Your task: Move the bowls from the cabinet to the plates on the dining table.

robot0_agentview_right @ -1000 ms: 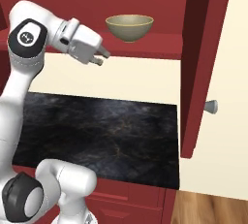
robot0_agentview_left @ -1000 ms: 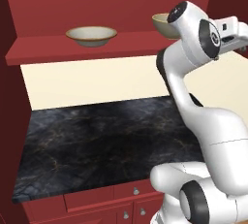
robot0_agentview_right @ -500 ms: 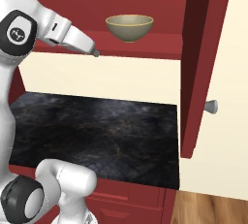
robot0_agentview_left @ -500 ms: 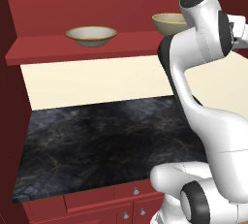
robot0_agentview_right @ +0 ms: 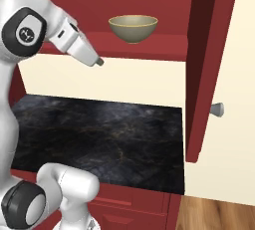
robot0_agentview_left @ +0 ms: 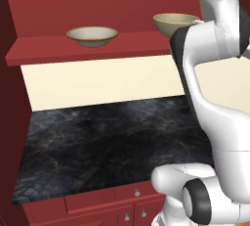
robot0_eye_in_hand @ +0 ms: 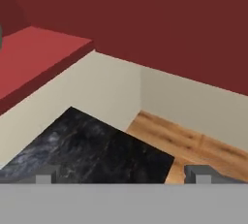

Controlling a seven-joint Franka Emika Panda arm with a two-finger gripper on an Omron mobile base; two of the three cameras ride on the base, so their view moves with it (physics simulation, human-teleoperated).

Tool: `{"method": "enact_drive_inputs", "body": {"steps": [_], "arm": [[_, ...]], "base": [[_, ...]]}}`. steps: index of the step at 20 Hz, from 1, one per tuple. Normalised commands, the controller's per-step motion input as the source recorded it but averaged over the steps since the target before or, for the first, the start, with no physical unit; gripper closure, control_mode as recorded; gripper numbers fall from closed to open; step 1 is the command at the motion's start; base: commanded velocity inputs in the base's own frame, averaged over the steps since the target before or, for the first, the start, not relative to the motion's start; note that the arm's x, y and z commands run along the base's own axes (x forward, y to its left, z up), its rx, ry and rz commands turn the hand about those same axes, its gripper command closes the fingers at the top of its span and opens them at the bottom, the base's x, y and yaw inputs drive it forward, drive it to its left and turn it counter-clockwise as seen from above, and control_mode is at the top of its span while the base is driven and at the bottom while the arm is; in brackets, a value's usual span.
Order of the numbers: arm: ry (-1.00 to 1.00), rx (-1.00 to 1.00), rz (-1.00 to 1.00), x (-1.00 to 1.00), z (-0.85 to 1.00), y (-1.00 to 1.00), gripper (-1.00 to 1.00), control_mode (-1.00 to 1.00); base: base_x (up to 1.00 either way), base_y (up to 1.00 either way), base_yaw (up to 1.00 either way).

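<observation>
The two small dark fingers (robot0_eye_in_hand: 43,177) are standing wide apart and are gripping nothing; the space between them is looking down past the red shelf edge (robot0_eye_in_hand: 43,68) toward the black marble worktop with faint gold veining (robot0_eye_in_hand: 97,148). The white robot hand is hanging in front of the shelf, below and to the side of the deeper olive-tan ceramic bowl with a tan-gold rim (robot0_agentview_right: 133,28), well apart from it. The shallow, wide cream-white ceramic bowl (robot0_agentview_left: 92,35) is resting farther along the same shelf. Both bowls are sitting upright inside the dark red wooden wall cabinet (robot0_agentview_right: 204,64), whose door is standing open, presumably giving the arm access. The approach appears unfinished.
</observation>
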Motion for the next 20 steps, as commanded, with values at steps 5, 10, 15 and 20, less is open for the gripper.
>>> {"method": "enact_drive_inputs", "body": {"steps": [5, 10, 15, 20], "arm": [[-0.20, 0.27, -0.14, -0.13, 0.15, 0.00, -1.00, -1.00], [-0.16, 0.26, -0.02, -0.10, 0.20, -0.01, -1.00, -1.00], [-0.14, 0.27, 0.00, -0.03, 0.21, -0.03, -1.00, -1.00], [-0.07, 0.06, 0.03, 0.13, -0.06, 0.00, -1.00, -1.00]], "base": [[0.00, 0.00, 0.00], [0.00, 0.00, 0.00], [0.00, 0.00, 0.00], [0.00, 0.00, 0.00]]}}
